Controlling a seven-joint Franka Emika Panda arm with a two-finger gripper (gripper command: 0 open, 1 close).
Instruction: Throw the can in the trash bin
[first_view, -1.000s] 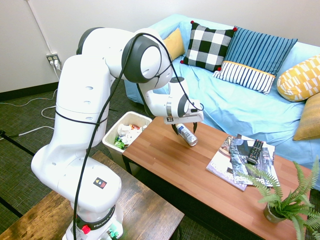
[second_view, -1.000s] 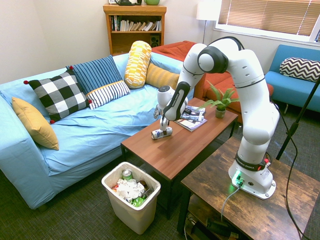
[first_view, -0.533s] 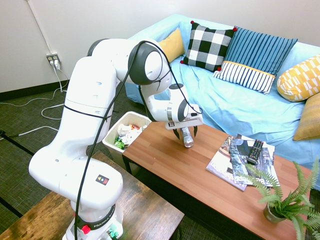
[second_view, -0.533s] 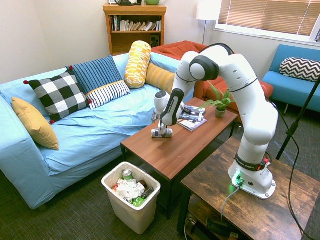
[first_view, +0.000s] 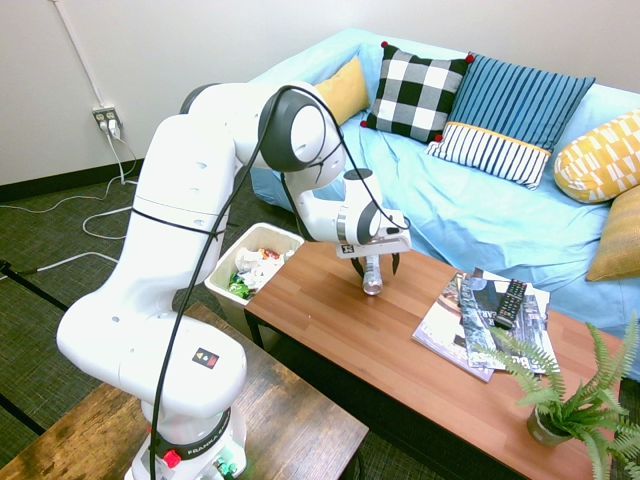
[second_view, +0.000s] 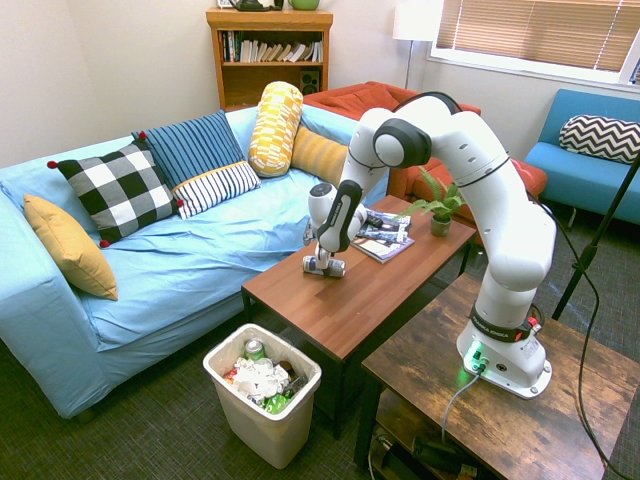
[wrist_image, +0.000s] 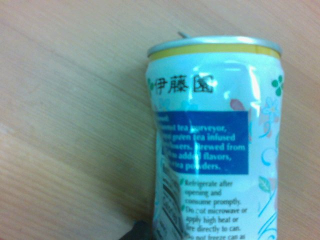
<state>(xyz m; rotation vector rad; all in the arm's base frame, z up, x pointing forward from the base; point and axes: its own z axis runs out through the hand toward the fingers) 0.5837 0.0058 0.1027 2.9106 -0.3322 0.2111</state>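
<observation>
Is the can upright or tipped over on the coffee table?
Tipped over: the can lies on its side on the coffee table, its long side along the tabletop.

Can (wrist_image: 215, 130): metal, glossy printed wall, dented, bare shiny rim. Surface (first_view: 330, 310): wood-look, smooth, light sheen, fine grain. Bin (second_view: 265, 415): plastic, smooth, mostly matt; crumpled paper (second_view: 260, 379) inside looked matt. Sofa cover (second_view: 215, 240): wrinkled cloth, matt. Checked pillow (first_view: 415, 92): cloth, matt. Magazines (first_view: 505, 315): paper, slightly glossy. Bookcase (second_view: 268, 50) was wood, smooth. Carpet (second_view: 130, 430) looked rough, matt.
</observation>
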